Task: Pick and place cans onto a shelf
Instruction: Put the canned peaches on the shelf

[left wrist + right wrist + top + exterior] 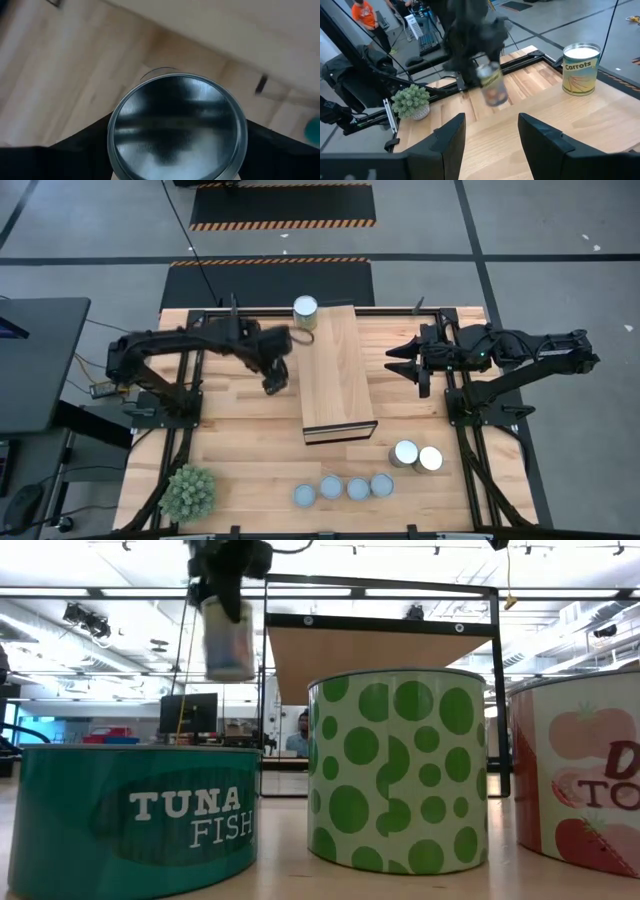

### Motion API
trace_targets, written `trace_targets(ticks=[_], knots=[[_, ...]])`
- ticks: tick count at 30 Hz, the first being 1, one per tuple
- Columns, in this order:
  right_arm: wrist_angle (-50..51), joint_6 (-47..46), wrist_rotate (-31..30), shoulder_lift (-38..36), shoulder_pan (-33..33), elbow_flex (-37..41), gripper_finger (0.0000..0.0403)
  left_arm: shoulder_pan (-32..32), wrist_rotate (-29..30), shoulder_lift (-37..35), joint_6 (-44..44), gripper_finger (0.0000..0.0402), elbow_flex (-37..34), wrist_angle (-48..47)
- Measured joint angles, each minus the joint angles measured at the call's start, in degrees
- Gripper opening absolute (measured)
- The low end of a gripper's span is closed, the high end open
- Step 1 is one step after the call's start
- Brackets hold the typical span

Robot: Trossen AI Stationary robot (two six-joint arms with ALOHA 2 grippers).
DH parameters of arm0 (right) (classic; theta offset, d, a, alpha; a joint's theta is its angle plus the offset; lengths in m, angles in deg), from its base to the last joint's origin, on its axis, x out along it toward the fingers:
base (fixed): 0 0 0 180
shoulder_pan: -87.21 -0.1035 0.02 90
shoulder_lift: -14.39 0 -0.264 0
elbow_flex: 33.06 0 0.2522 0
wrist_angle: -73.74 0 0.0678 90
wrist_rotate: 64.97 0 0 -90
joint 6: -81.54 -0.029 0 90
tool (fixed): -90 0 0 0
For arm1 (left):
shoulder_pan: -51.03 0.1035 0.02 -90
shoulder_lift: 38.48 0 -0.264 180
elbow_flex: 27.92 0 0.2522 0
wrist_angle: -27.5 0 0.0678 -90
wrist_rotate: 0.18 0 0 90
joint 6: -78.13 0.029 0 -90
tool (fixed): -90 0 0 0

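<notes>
The left gripper [277, 380], dark and two-fingered, hangs above the butcher-block table [230, 450] just beside the left long edge of the shelf [336, 375], a long rectangular light-wood box. Its fingers are clamped on a small metal can [177, 127] with a round silvery top. In the low view that can [229, 638] is lifted clear of the tabletop, and the right wrist view shows it [492, 86] gripped from above, its label blurred.

The right gripper [408, 363] waits to the right of the shelf, apart from it, its two dark fingers [447, 142] standing apart with nothing between them.

A tall can labelled "Carrots" [580, 69], with a bright white top, stands on the shelf's plank top at its far left corner [305, 311]. Nothing else stands on the shelf's plank top.

Toward the near edge of the table, two bright silvery cans [417, 455] stand touching each other near the shelf's dark-edged end face. Four duller blue-grey cans [343, 488] sit in a loose row nearer the front. In the low view these include a teal "Tuna Fish" can [135, 815], a white can with green dots [397, 770] and a red tomato can [585, 775].

A spiky green plant ball [189, 492] rests at the table's front left.
</notes>
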Motion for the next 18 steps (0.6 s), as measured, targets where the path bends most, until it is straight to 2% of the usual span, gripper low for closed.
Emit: trace_targets(ticks=[5, 9, 15, 18], knots=[[-0.02, 0.14, 0.03, 0.0, 0.0, 0.0, 0.019, 3.52, 2.46, 0.01, -0.55, 0.0309, 7.56, -4.34], [-0.04, 0.14, 0.02, 0.0, 0.0, 0.0, 0.019, 5.32, 3.74, 0.01, -0.9, 0.0309, 12.28, -2.83], [-0.21, 0.12, 0.02, 0.0, 0.02, 0.0, 0.019, 6.73, 6.3, 1.16, -1.07, 0.0309, 13.23, 6.15], [-0.4, 0.12, 0.02, 0.0, 0.02, 0.0, 0.019, 7.45, 5.96, 3.4, -0.84, 0.0309, 13.2, 7.26]])
